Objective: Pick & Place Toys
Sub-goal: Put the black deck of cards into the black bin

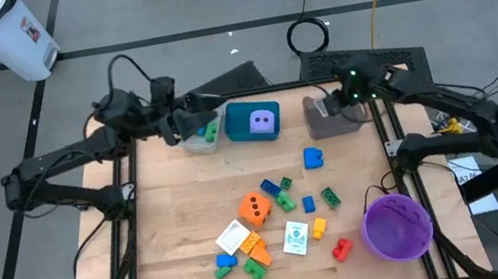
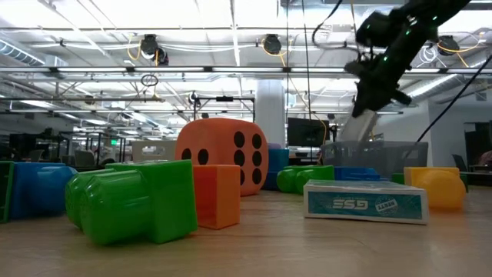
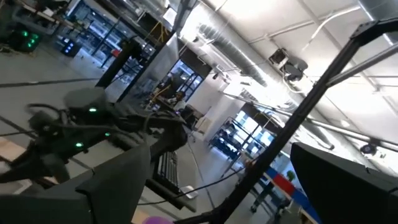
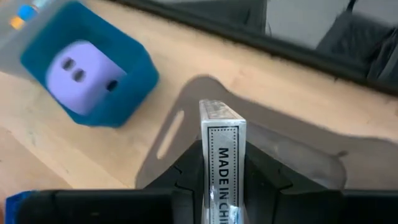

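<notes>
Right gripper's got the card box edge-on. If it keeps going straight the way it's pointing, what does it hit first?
Most likely the grey tray: the right gripper, shut on the card box, points down into it. The teal tray with the purple die lies off to one side. Depth is hard to judge.

Overhead looks straight down; low camera level across the table.

Wooden table seen from straight above, with left gripper over a pale tray and right gripper over a grey tray along the far edge. Between them, a teal tray holding a purple die. Nearer, an orange die among scattered bricks and white cards, beside a purple bowl.
</notes>
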Robot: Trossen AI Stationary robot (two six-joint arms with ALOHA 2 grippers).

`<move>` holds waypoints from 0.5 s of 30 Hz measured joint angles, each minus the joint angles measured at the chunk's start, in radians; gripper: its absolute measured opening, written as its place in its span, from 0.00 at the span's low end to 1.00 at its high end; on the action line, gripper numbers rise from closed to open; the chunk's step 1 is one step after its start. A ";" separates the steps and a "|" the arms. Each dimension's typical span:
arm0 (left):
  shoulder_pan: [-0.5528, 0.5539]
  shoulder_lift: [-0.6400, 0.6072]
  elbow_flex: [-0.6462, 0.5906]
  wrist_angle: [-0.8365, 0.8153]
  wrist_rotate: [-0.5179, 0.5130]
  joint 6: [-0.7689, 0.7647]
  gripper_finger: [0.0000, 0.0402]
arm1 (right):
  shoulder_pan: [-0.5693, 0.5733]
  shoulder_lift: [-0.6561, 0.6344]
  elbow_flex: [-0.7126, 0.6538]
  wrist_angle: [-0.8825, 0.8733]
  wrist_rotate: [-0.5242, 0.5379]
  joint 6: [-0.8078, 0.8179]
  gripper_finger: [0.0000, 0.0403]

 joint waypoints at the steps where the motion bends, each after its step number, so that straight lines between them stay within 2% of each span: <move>1: 0.005 -0.011 0.000 -0.016 0.005 -0.004 0.99 | -0.006 0.026 0.000 -0.001 -0.011 0.006 0.17; 5: 0.011 -0.047 0.000 -0.064 0.016 -0.009 0.99 | -0.010 0.115 0.000 0.003 -0.013 0.033 0.19; 15: 0.012 -0.067 0.000 -0.100 0.170 -0.002 0.99 | -0.010 0.222 0.000 0.094 -0.012 0.129 0.17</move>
